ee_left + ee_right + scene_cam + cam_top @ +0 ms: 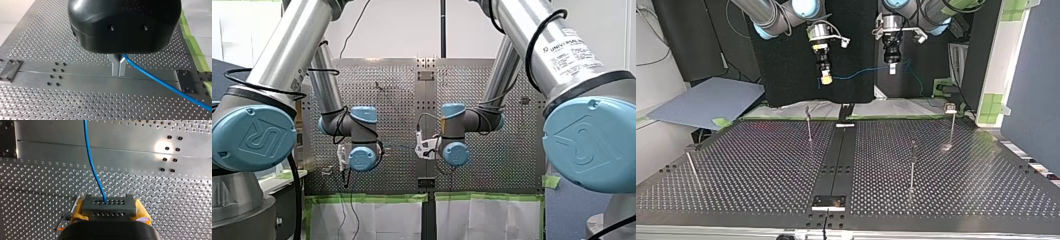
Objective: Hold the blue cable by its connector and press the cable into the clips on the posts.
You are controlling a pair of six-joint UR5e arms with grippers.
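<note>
The blue cable (861,74) hangs in the air between my two grippers, well above the perforated table (761,160). My right gripper (109,208) is shut with its yellow pads (79,211) on the cable's grey connector (109,202); the cable (91,165) runs out ahead of it. In the top view this gripper (826,78) hangs at the upper left of centre. My left gripper (119,68) has its metal fingers shut on the cable (162,82), which trails away to one side. It (892,68) hangs to the right. Thin posts (808,125) (912,165) (951,122) stand on the table below.
Another thin post (691,167) leans near the table's left edge in the top view. A dark centre strip with black plates (828,201) runs across the table. A grey-blue sheet (706,102) lies beyond the table's far left corner. Green tape (996,102) marks the right side.
</note>
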